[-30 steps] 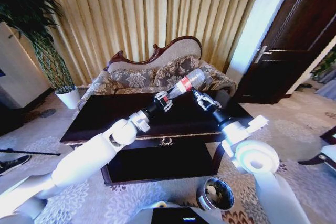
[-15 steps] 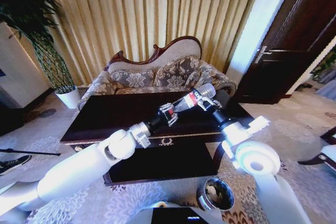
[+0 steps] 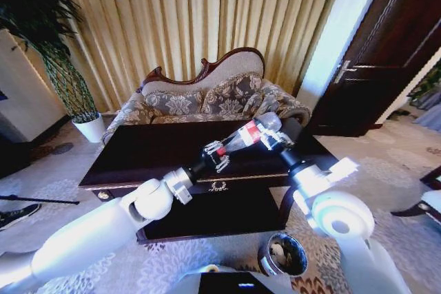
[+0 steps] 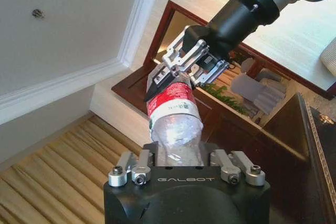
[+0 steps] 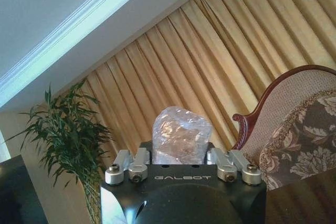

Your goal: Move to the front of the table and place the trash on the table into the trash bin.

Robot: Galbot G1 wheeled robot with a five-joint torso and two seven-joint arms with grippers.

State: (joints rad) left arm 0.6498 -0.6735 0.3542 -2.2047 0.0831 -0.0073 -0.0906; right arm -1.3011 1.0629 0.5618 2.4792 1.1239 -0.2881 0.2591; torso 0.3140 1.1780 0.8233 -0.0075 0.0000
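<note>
The table (image 3: 151, 153) top lies bare and open under both arms. The bottle (image 3: 247, 133), raised above it, bridges the left gripper (image 3: 216, 156) and right gripper (image 3: 270, 137). The sofa (image 3: 207, 98) crowds the far edge. The bin (image 3: 283, 254) stands open on the floor near the right arm's base.

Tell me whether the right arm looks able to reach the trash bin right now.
Probably yes: the trash bin stands open on the floor just below that arm, nothing between. But the right gripper and left gripper both grip the bottle.
</note>
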